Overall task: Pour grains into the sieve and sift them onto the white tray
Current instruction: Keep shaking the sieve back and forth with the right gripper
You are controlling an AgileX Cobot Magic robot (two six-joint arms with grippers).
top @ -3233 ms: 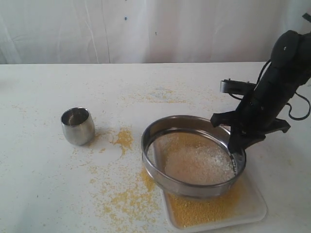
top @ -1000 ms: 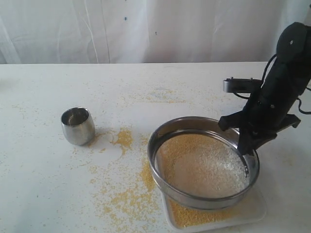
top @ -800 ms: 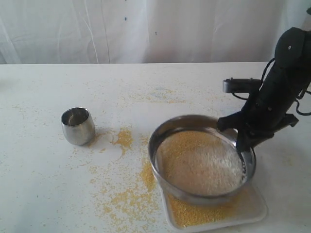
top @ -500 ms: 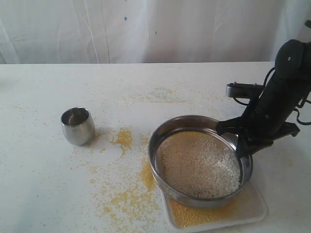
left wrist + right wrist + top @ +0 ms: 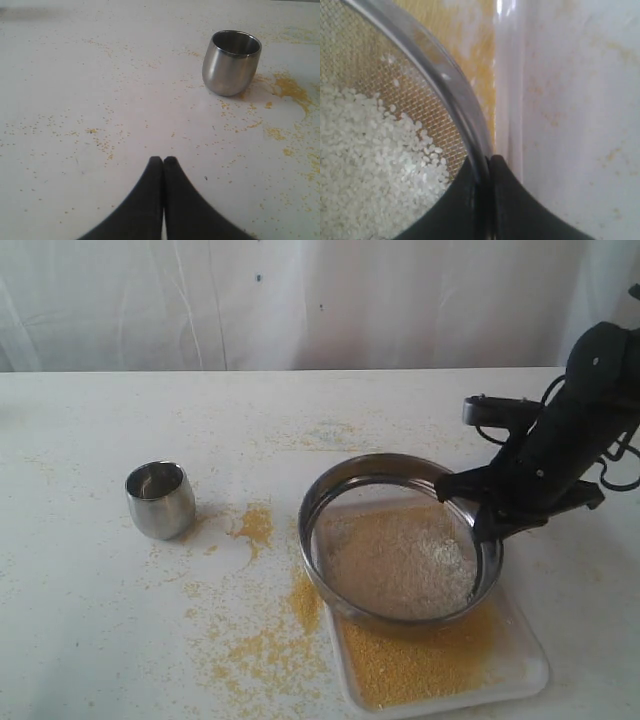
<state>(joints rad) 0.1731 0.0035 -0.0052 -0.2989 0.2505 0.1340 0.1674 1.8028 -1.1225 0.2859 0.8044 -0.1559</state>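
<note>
— White tabletop (image 5: 90, 620), dusted yellow. Left gripper (image 5: 163, 161)?
— Clenched on nothing, cup (image 5: 160, 500) standing apart from it.
— And the sieve (image 5: 306, 535)?
— Held over the tray (image 5: 522, 665), pale grains (image 5: 400, 565) on its mesh, finer yellow ones below. Right gripper (image 5: 486, 161) pinches its right-hand rim, so the sieve stretches leftward from the jaws; shaking should run along that line, I judge. Only that arm is near.
</note>
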